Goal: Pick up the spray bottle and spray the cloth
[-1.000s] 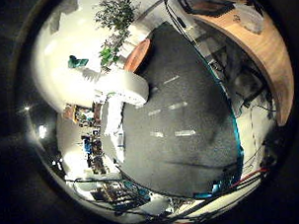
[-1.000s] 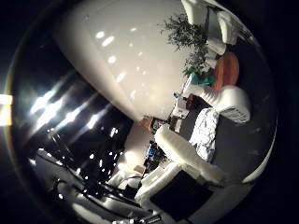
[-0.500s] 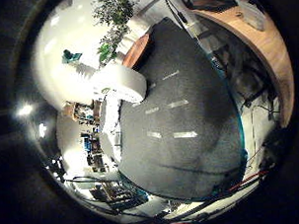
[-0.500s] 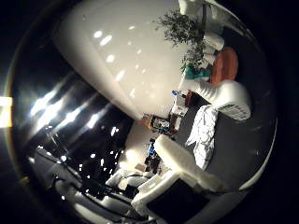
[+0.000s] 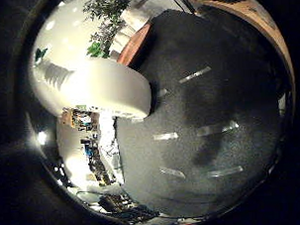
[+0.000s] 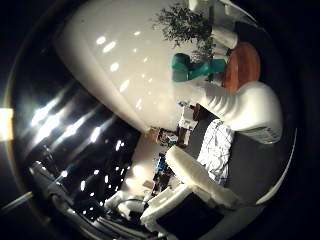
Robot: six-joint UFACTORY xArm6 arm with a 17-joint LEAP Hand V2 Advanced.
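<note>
The bottle (image 6: 245, 107) lies close to the palm, within reach. The hand (image 6: 195, 175) holds nothing, one finger reaching straight toward the cloth (image 6: 216, 147).

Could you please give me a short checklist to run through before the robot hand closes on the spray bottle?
1. Spray bottle close to the palm: ok, it fills much of the little finger side view.
2. Bottle resting on the grey mat: ok, its base meets the mat.
3. Teal trigger head located: ok, at the far end of the ridged neck.
4. Robot hand round the bottle: not ok, the finger in view is straight and apart from it.
5. Cloth in place: ok, it lies on the mat beside the bottle.
6. Nozzle facing the cloth: cannot tell.
</note>
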